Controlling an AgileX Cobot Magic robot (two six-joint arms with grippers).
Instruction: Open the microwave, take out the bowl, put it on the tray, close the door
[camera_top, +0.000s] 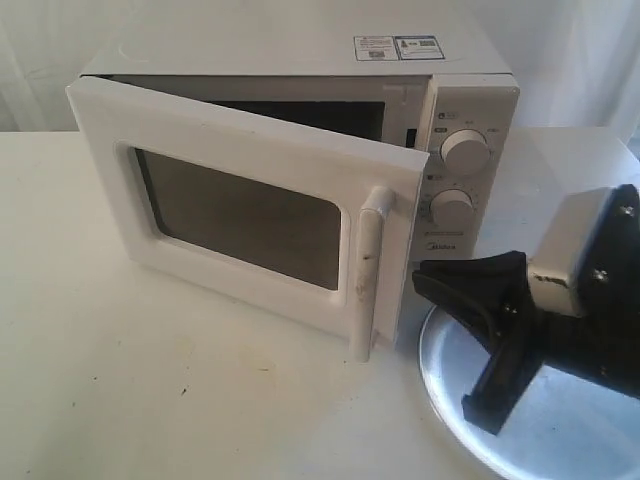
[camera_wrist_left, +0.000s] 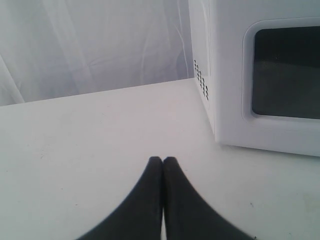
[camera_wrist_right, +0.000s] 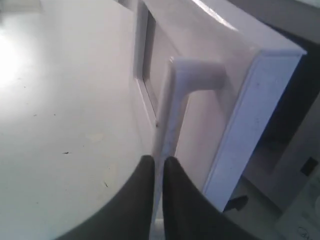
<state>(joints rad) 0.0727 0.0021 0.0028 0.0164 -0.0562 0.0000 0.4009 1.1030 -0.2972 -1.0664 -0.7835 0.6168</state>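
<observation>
- The microwave (camera_top: 470, 105) is set on a white table (camera_top: 150, 380), with two stickers (camera_top: 397, 47) seen on its top and two round dials (camera_top: 465, 150) stacked on its control panel.
- The door (camera_top: 230, 140) is swung partly out from the microwave's front, hinged on the side away from the dials. Its dark window (camera_top: 235, 215) is framed in white, and the cavity behind it is largely hidden.
- The vertical bar handle (camera_top: 365, 270) is carried on the door's free edge, on the side nearest the dials.
- The silver tray (camera_top: 440, 380) is laid on the table in front of the microwave's control panel, just beside the door's free edge.
- The right gripper (camera_wrist_right: 160, 165) is held over the tray, near the handle but not touching it. Its fingers are drawn almost together and nothing is held.
- The left gripper (camera_wrist_left: 162, 161) is kept high over the table beyond the microwave's hinge side. Its fingers are pressed together on nothing.
</observation>
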